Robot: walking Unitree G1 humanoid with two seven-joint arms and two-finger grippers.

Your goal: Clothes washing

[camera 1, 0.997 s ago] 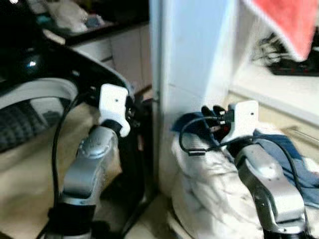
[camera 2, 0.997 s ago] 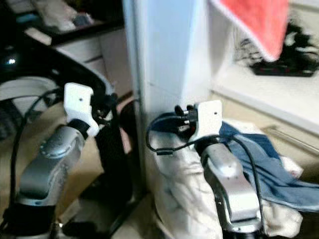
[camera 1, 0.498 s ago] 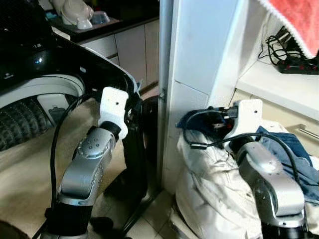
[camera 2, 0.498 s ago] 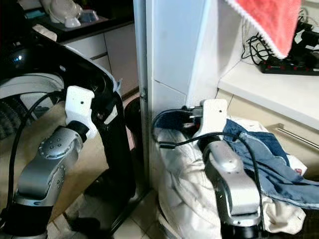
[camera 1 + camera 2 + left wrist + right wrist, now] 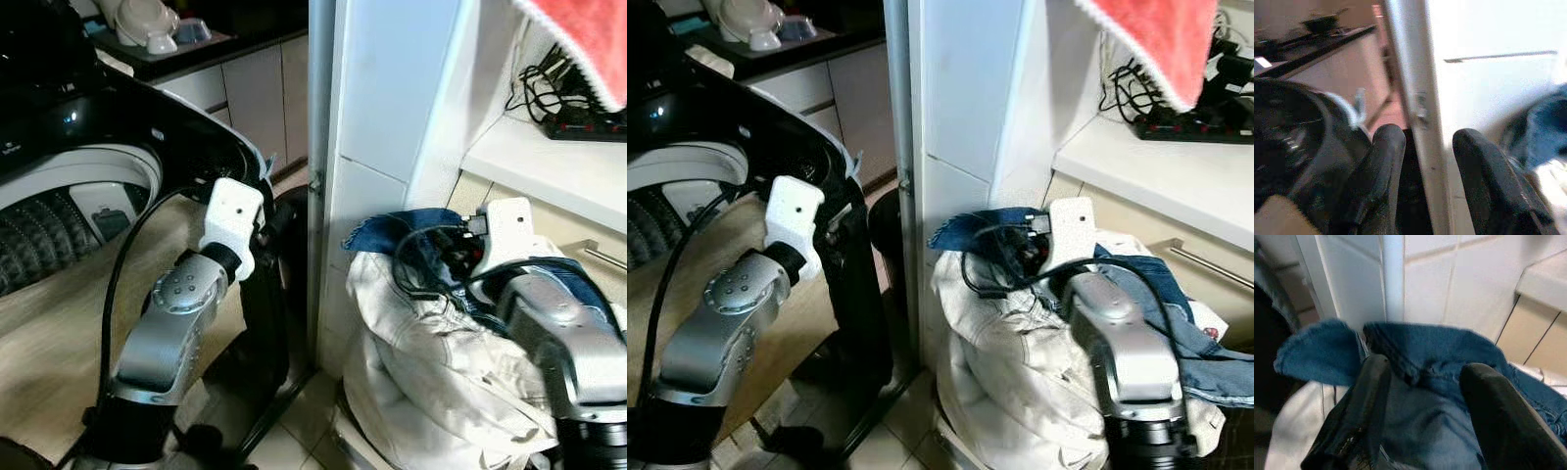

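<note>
A heap of laundry lies right of a white pillar (image 5: 377, 108): a white garment (image 5: 431, 382) with blue jeans (image 5: 392, 227) on top. My right gripper (image 5: 1422, 377) is open, its black fingers (image 5: 1371, 396) resting on either side of the jeans' folded edge (image 5: 1425, 347). The washing machine (image 5: 59, 211) stands at the left with its drum uncovered and its black lid (image 5: 186, 127) raised. My left gripper (image 5: 1427, 142) is open and holds nothing. It is raised between the lid's edge and the pillar.
A red towel (image 5: 588, 39) hangs at the top right above a white shelf (image 5: 549, 166) with a power strip and cables (image 5: 578, 117). A dark counter (image 5: 147, 39) with dishes runs behind the machine. A tiled floor (image 5: 304, 431) shows at the pillar's foot.
The view has sharpened and shifted a little. My right arm has moved to the right and turned, so its gripper now sits over the jeans' edge. My left arm has barely moved.
</note>
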